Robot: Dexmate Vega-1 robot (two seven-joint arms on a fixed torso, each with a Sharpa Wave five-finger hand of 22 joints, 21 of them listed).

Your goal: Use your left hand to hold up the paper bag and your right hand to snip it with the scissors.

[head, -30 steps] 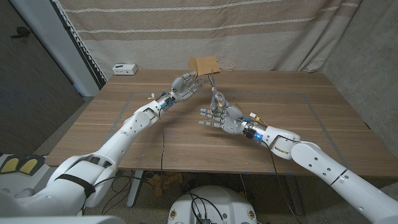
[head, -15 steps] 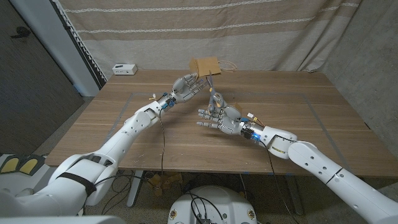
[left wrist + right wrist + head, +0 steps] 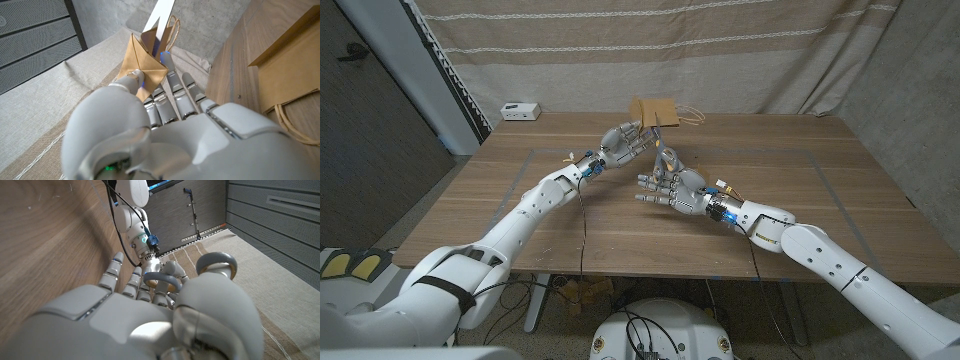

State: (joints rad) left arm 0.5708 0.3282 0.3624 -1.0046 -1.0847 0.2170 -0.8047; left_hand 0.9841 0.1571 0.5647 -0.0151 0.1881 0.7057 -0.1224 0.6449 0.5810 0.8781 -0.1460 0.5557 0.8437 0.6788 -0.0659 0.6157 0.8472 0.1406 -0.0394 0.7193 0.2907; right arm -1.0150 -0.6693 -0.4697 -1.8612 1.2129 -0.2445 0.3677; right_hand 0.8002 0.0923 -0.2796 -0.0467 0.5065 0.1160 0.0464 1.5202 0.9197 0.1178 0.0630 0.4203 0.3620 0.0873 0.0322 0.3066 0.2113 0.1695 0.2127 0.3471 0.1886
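Head view: left hand (image 3: 623, 140) raised over the far middle of the wooden table (image 3: 504, 210), its fingers (image 3: 636, 133) pinching the lower edge of the brown paper bag (image 3: 651, 111), which stands lifted above the table near its far edge, with the striped curtain (image 3: 650, 45) behind. Bag handles of pale cord (image 3: 690, 113) hang off its right side. Right hand (image 3: 670, 189) just below and in front of the bag, palm turned up and toward the robot, most of its fingers spread and pointing to picture left; the scissors (image 3: 665, 160) rise from its thumb side with grey loops at the hand and blades angled up toward the bag's lower edge. A blade touches the paper. White box (image 3: 520, 110) at the table's far left corner, well apart from both hands.

Left wrist view: palm side of the left hand (image 3: 165, 135) with fingers (image 3: 172, 87) extended and thumb tip pressed on a folded corner of the paper bag (image 3: 142, 62), a pale blade-like strip (image 3: 162, 20) entering the bag's open fold. More of the same brown bag (image 3: 287, 70), with a cord handle, shows beside the hand.

Right wrist view: right hand (image 3: 150, 325) with thumb through one grey scissor loop (image 3: 217, 265) and another finger through the second loop (image 3: 161, 281); remaining fingers (image 3: 112, 270) straight and apart
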